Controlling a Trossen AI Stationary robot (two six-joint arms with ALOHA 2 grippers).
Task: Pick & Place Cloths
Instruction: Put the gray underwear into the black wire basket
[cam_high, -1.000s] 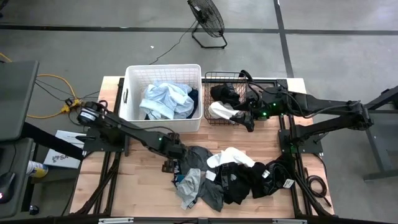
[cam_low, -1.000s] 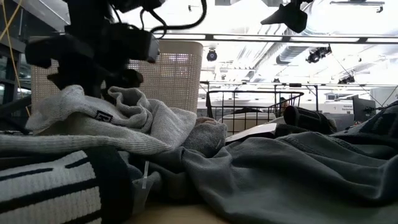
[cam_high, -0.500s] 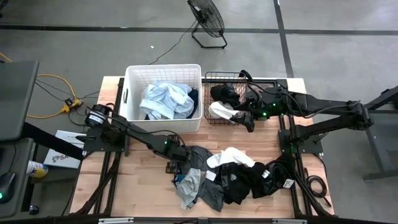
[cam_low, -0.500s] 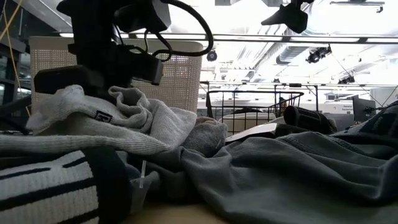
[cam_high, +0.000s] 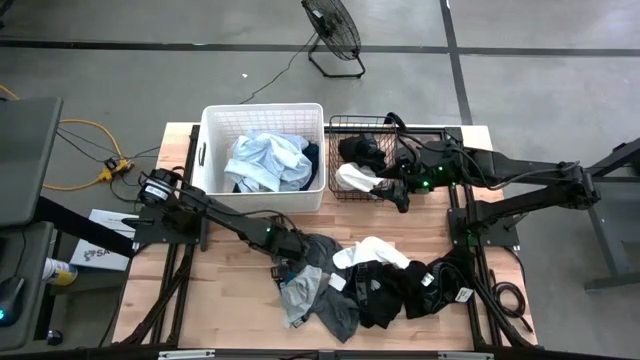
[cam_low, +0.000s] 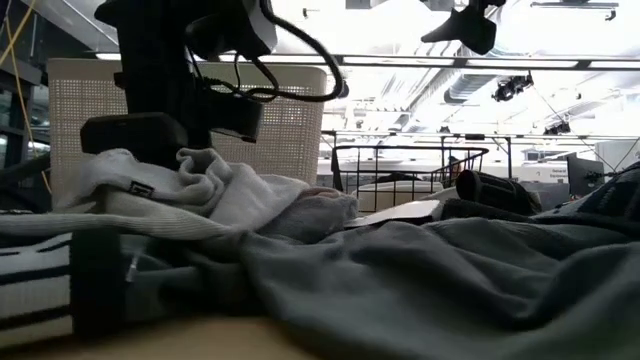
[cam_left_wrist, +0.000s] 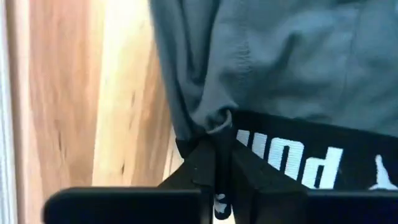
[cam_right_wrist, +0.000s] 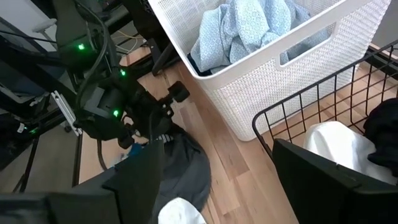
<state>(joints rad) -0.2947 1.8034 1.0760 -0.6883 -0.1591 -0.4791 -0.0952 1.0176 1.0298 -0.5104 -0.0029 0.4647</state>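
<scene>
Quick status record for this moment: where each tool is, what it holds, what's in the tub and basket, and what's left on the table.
left tool: down on the table pile, shut on the grey fabric garment at a pinched fold
right tool: open, empty, at the front edge of the black wire basket
white plastic tub: holds light blue cloth
black wire basket: holds white and black cloths
wooden table: grey, white and black cloths heaped

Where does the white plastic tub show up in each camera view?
High view: white plastic tub at upper middle of the table.
Low view: tub behind the left arm, beyond the cloths.
Left wrist view: not in it.
Right wrist view: tub at top, light blue cloth inside.
Shared landmark: black wire basket beside it.
</scene>
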